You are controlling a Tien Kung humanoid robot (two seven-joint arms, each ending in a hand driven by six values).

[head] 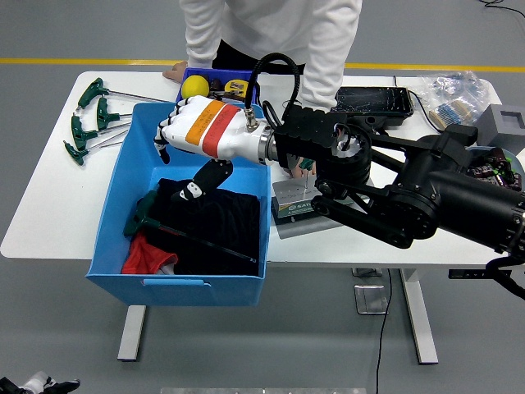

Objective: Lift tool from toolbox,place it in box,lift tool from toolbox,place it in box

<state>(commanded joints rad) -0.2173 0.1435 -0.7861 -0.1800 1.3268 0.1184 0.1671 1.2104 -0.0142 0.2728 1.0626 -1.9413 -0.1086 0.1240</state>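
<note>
A green T-handle tool (pixel 141 217) lies inside the big blue box (pixel 112 215), its thin shaft slanting right across black cloth (pixel 209 222). My right hand (pixel 176 168), white with an orange and red band, hovers just above the box's far half. Its fingers (pixel 163 141) are spread and hold nothing. The grey toolbox (pixel 297 204) sits right of the box, mostly hidden under my forearm. A person's hand (pixel 295 170) rests at the toolbox's far edge.
Several green T-handle tools (pixel 84 125) lie at the table's left end. A small blue bin (pixel 215 80) with a yellow ball (pixel 194 86) stands behind the box. A black tray (pixel 374 100), bagged parts (pixel 449 97) and a grey block (pixel 502 125) sit at the right. The person's other hand (pixel 173 72) touches the far edge.
</note>
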